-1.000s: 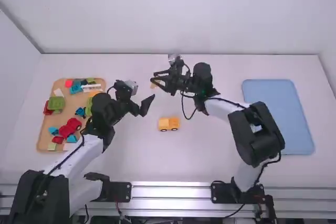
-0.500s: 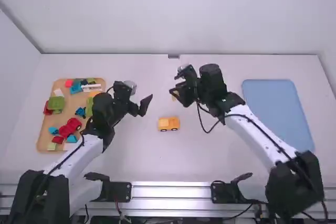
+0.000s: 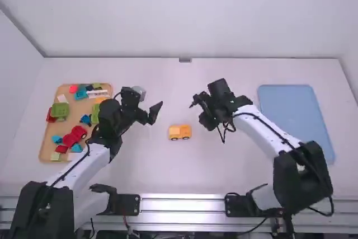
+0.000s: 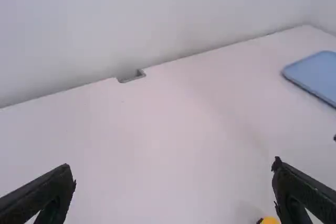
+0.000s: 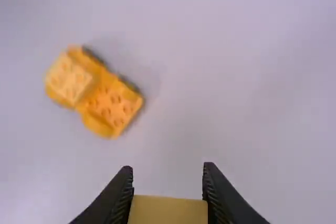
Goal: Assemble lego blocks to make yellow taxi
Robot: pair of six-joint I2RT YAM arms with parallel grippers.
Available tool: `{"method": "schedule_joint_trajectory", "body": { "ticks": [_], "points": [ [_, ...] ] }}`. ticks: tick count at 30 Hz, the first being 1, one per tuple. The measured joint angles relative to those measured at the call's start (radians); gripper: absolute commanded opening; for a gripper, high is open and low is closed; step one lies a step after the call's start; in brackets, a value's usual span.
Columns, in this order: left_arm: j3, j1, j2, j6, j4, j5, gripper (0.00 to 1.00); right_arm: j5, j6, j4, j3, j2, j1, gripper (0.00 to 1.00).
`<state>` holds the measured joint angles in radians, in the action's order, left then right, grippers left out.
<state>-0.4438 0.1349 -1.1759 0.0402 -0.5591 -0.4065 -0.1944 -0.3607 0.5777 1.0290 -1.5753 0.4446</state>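
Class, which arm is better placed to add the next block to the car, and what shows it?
Probably the right: its gripper already holds a yellow block near the car, while the left gripper is open and empty.

In the left wrist view the yellow car is mostly hiding behind the left gripper's finger and the bottom edge, while the blue tray, off to the car's right, is being cut by the side edge. The right gripper's pale yellow block, nearer the car, is losing its end below the right wrist view. Left of the car, the smallest bricks are looking too tiny to make out.
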Motion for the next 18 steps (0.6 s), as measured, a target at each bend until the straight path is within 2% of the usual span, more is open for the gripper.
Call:
{"method": "schedule_joint_trajectory", "body": {
  "ticks": [2, 8, 13, 18],
  "points": [
    [0.0, 0.0, 0.0, 0.0, 0.011, 0.0, 0.99, 0.0, -0.084, 0.093, 0.059, -0.089, 0.006, 0.0],
    [0.0, 0.0, 0.0, -0.003, 0.03, 0.0, 0.99, 0.011, -0.282, 0.225, 0.246, -0.28, 0.009, 0.0],
    [0.0, 0.0, 0.0, -0.004, 0.055, 0.001, 0.99, 0.025, -0.46, 0.238, 0.29, -0.372, 0.016, 0.0],
    [0.0, 0.0, 0.0, -0.004, 0.059, 0.001, 0.99, 0.069, -0.542, 0.242, 0.29, -0.417, 0.052, 0.0]
  ]
}}
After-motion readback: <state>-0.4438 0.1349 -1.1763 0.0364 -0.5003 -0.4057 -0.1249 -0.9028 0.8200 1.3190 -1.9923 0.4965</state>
